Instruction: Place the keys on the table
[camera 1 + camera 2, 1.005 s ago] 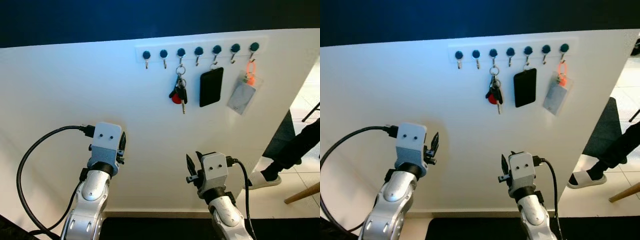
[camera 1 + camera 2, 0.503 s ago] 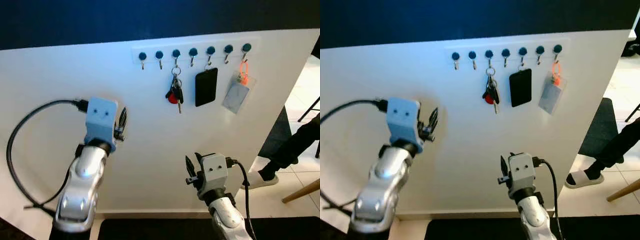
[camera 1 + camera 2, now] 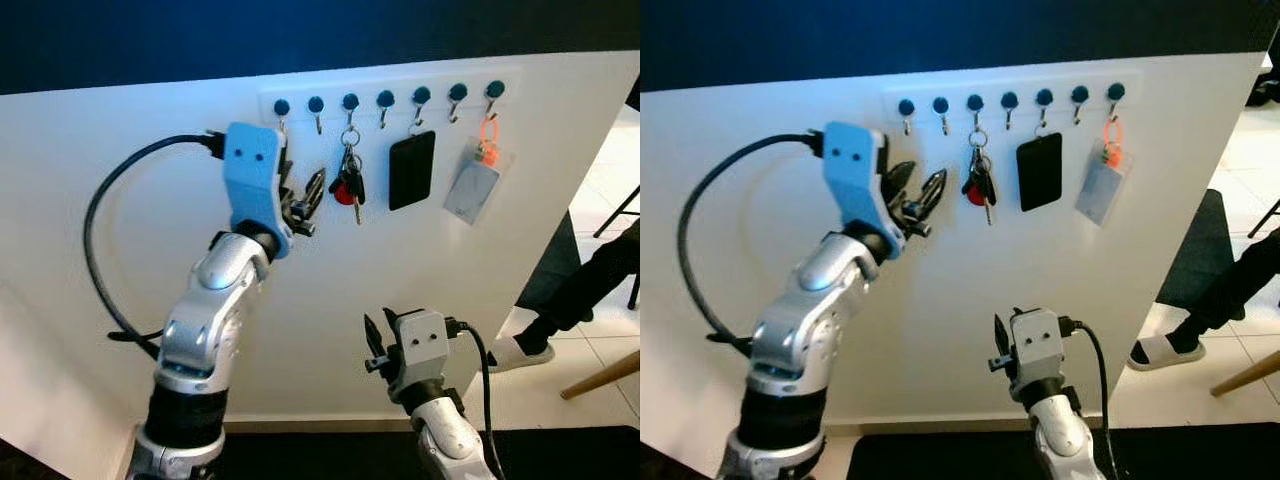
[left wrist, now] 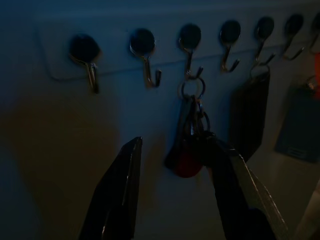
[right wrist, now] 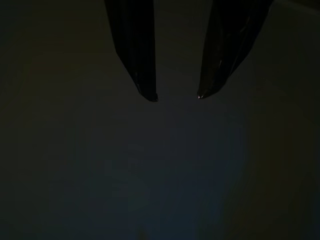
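Observation:
A bunch of keys (image 3: 351, 185) with a red fob hangs from the third hook of a white hook rail (image 3: 300, 96) on the white wall. My left gripper (image 3: 920, 180) is raised to the height of the keys, just to their left, open and holding nothing. In the left wrist view the keys (image 4: 187, 150) hang between and beyond the two spread fingers (image 4: 122, 185). Low down in front of the wall my right gripper (image 3: 375, 345) is open and holds nothing; its fingertips (image 5: 150, 92) show apart in the dark right wrist view.
A black card case (image 3: 411, 170) and a clear badge on an orange clip (image 3: 473, 190) hang on the hooks to the right of the keys. A person's leg and white shoe (image 3: 520, 350) are past the wall's right end, beside a wooden leg (image 3: 600, 375).
My left arm has risen and swung right, from low by the wall to just beside the keys. The right arm has stayed low. The camera shifted slightly.

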Robot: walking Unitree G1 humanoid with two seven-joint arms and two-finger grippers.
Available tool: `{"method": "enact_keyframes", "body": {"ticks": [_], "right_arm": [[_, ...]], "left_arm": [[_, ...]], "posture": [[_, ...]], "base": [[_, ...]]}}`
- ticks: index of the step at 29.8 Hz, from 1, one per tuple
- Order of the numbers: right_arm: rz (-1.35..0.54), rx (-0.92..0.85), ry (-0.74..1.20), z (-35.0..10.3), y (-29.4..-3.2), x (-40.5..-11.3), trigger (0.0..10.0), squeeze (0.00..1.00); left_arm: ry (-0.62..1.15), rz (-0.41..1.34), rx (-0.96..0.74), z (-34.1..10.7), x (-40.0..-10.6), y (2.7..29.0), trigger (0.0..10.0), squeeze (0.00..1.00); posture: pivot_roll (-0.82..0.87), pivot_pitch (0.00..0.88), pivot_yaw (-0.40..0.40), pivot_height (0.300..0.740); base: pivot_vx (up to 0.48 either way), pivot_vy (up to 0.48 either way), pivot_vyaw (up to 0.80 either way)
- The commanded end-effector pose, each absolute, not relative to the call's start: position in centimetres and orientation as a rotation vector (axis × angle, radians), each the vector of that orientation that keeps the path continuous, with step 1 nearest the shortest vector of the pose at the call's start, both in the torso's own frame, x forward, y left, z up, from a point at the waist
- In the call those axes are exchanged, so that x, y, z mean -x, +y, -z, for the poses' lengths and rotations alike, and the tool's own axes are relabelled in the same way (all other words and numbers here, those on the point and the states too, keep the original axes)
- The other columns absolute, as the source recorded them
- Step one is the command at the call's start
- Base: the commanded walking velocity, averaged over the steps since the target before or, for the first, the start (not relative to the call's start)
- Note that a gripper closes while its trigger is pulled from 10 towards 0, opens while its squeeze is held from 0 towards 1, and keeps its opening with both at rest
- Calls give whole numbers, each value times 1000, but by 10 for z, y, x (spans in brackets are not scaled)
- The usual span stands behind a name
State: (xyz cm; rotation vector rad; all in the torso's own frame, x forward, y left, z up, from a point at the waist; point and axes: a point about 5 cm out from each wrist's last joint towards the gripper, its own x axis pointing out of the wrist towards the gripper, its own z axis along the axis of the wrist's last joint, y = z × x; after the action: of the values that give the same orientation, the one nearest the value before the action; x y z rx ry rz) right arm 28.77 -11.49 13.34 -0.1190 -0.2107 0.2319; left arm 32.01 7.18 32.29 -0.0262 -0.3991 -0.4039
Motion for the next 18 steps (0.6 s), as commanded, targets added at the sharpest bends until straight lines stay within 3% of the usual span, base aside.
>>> {"method": "enact_keyframes", "body": {"ticks": [1,18], "right_arm": [[-243,113,-211,-135,-111,-287,10000,0],[-200,94,-260,-149,-112,-290,10000,0]], "left_arm": [[-410,399,43,-326,-324,64,10000,0],[-435,400,75,-344,-350,52,10000,0]], "posture": [[58,224,117,740],[28,233,174,740]], "base": [[0,0,0],[0,0,0]]}}
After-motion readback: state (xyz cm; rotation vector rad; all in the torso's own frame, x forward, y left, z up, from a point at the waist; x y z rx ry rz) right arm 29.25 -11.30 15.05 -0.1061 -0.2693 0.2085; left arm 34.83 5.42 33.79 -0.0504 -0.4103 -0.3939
